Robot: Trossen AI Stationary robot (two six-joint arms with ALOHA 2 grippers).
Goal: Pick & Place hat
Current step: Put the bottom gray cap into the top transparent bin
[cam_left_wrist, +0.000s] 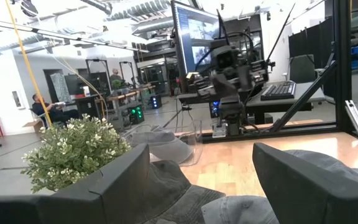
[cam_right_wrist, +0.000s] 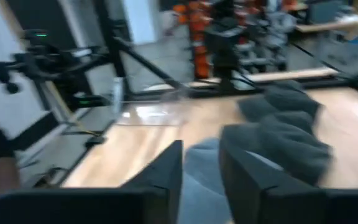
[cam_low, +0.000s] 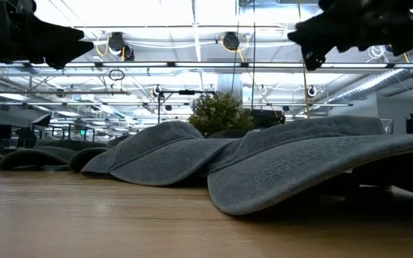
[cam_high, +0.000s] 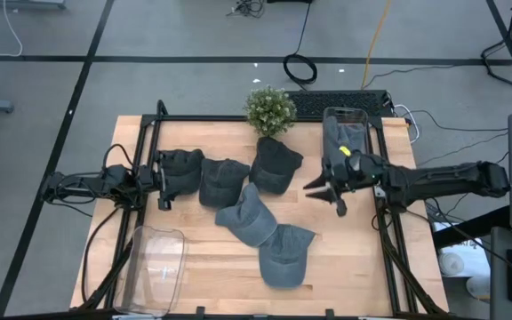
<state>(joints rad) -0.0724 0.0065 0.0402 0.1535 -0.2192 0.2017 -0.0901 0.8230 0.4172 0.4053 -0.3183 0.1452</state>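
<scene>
On the wooden table (cam_high: 194, 267) lie five grey hats. Three of them make a row near the back: one hat (cam_high: 181, 171) at the left, the second hat (cam_high: 223, 180) touching it, and a third hat (cam_high: 276, 164) just in front of a small potted plant (cam_high: 269, 108). A fourth hat (cam_high: 250, 216) lies more to the front and it overlaps the fifth hat (cam_high: 286, 254), which is the nearest to the front edge. The left gripper (cam_high: 162, 182) hangs at the left end of the row, just beside the first hat, and its jaws stand wide apart with nothing between them; in the left wrist view its fingers (cam_left_wrist: 123, 180) are spread over grey cloth. The right gripper (cam_high: 325, 191) is above bare wood, to the right of the third hat, and it is also open and holds nothing. A clear plastic bin (cam_high: 344, 133) with a hat inside stands at the back right, and another clear bin (cam_high: 154, 267) lies at the front left corner. A keyboard (cam_high: 338, 102) is behind the table.
</scene>
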